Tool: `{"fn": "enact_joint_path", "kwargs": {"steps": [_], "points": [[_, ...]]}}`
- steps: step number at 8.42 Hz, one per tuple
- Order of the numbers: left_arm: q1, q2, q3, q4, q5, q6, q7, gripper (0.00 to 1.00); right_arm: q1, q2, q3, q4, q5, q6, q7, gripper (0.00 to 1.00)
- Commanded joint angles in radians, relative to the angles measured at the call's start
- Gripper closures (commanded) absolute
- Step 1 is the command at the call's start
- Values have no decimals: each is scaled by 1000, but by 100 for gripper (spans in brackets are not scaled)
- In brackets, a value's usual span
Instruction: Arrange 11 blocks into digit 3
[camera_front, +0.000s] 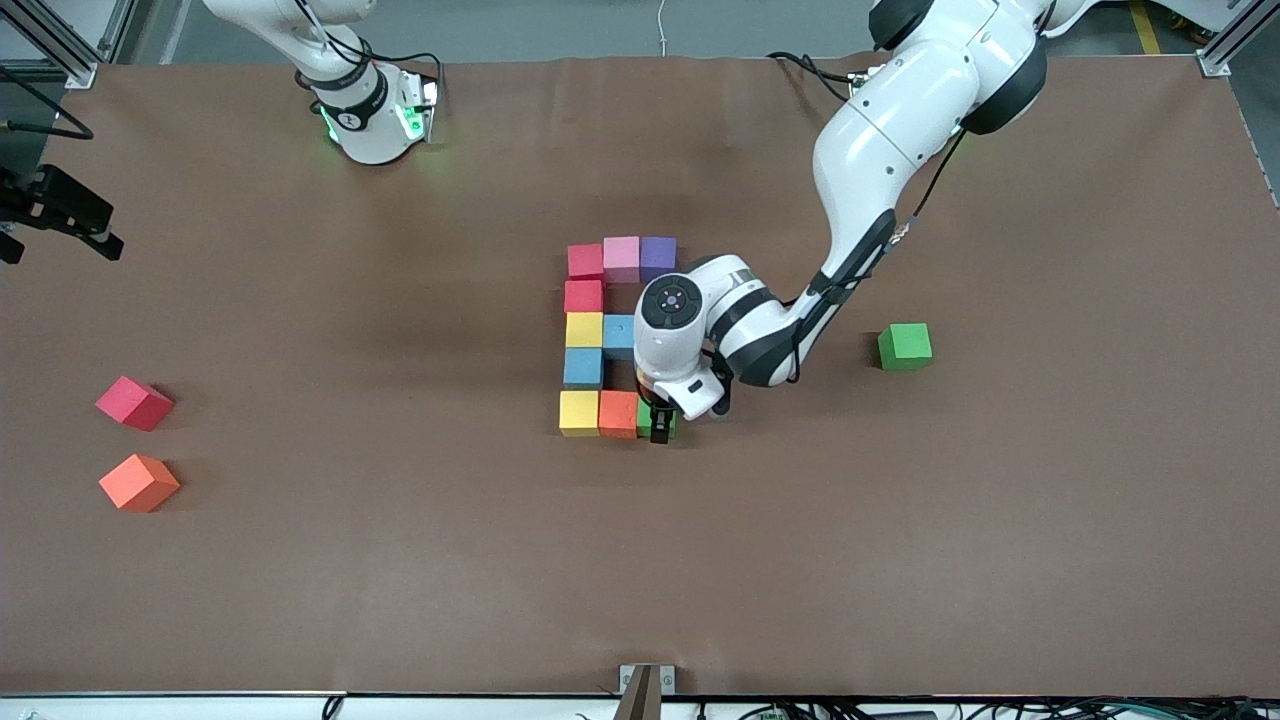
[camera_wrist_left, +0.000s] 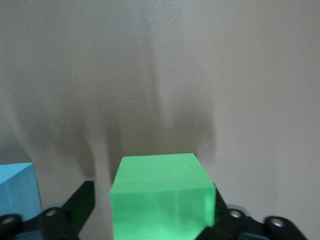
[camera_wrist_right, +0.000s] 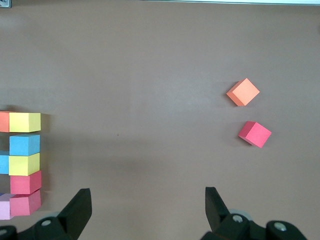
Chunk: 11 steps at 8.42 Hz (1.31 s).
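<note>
**At the Left Gripper: Green Block in the Bar Nearest the Front Camera**

Between the fingers of the left gripper sits the green block, at table level. In the left wrist view, one finger stands clear of the block's side face with a gap showing. The other finger lies close against the opposite face. The jaws are therefore spread wider than the block and are not clamped on it.

Directly beside the left gripper, toward the right arm's end of the table, the orange block touches the green block. The yellow block follows it in the same row. These three form the bar of the digit 3 nearest the front camera.

The left arm's wrist covers part of the middle bar. The red, pink and purple bar lies farther from the front camera than the gripper.

A spare green block lies toward the left arm's end of the table, well apart from the left gripper.

The right gripper waits with its fingers wide apart and nothing between them. Its wrist view shows a loose orange block and a loose red block on the table below.
</note>
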Motion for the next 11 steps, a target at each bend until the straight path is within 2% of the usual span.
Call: {"fn": "enact_joint_path", "kwargs": {"steps": [1,5,9,11], "points": [[-13,-11,6,31,-17,-30,3,0,14,-3,2,3,-13,4,27,0],[13,-129,-3,28,-12,-121,13,0,17,-5,2,3,-13,-2,36,0],[170,-316,-3,18,-6,-121,41,0,34,-3,0,-3,-13,-10,79,0],[268,-373,-4,20,-9,-121,133,0,31,-3,0,-4,-13,-13,74,0]]}}
